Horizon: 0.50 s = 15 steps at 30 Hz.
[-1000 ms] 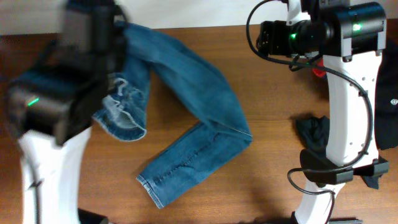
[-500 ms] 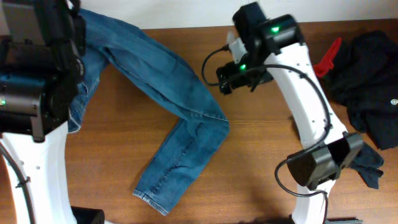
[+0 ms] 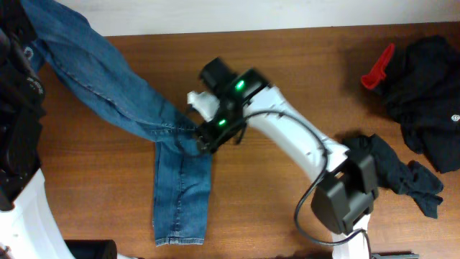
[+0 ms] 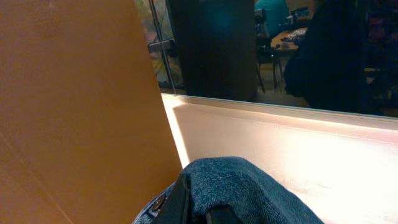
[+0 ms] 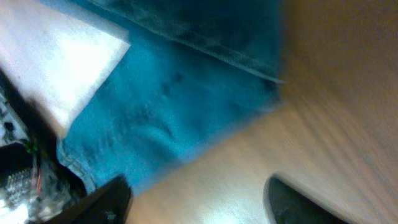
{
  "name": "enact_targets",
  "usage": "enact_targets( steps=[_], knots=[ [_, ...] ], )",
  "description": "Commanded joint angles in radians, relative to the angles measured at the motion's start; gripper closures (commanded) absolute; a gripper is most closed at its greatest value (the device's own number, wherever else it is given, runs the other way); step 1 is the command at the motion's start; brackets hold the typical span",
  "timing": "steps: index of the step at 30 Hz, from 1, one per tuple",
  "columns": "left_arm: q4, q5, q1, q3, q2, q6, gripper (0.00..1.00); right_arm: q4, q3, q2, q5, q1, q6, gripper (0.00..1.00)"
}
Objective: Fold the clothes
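The clothes are one pair of blue jeans (image 3: 108, 79). They run from the top left corner diagonally down to a bend in the middle, then one leg hangs straight toward the hem (image 3: 176, 234) near the front edge. In the left wrist view my left gripper (image 4: 199, 210) is shut on a fold of denim (image 4: 249, 186), raised above the table. My right gripper (image 3: 206, 140) hovers at the bend of the leg. In the right wrist view my right gripper (image 5: 199, 199) is open with bare wood between its fingers (image 5: 106, 199), and the jeans (image 5: 161, 93) lie just ahead.
A heap of black clothing (image 3: 424, 79) lies at the right edge with a red object (image 3: 377, 66) beside it. More dark cloth (image 3: 392, 169) lies by the right arm's base (image 3: 345, 201). My left arm (image 3: 14, 108) fills the left edge.
My right arm has swung from the back right down to the bend of the jeans. The jeans have been pulled left and up, and the lower leg now points straight toward the front.
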Motion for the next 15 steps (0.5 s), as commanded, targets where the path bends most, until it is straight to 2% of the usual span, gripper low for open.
enact_targets(
  steps=[1, 3, 4, 7, 9, 10, 15],
  knots=[
    [0.039, -0.006, 0.003, 0.024, -0.016, -0.023, 1.0, 0.242, -0.149, 0.001, -0.027, 0.088, 0.155, 0.52],
    [0.04, 0.003, 0.003, 0.024, -0.016, -0.022, 1.0, 0.42, -0.23, 0.001, -0.077, 0.137, 0.158, 0.55],
    [0.039, 0.008, 0.003, 0.024, -0.016, -0.022, 1.0, 0.511, -0.269, 0.001, -0.077, 0.166, 0.159, 0.61],
    [0.039, 0.012, 0.003, 0.024, -0.018, -0.022, 1.0, 0.644, -0.343, 0.004, 0.039, 0.205, 0.192, 0.77],
    [0.039, 0.012, 0.003, 0.024, -0.021, -0.022, 1.0, 0.67, -0.361, 0.013, 0.105, 0.206, 0.245, 0.84],
    [0.04, 0.012, 0.003, 0.024, -0.024, -0.022, 1.0, 0.696, -0.378, 0.03, 0.132, 0.201, 0.261, 0.86],
    [0.04, 0.011, 0.003, 0.024, -0.029, -0.022, 1.0, 0.727, -0.389, 0.113, 0.151, 0.173, 0.294, 0.86]
  ],
)
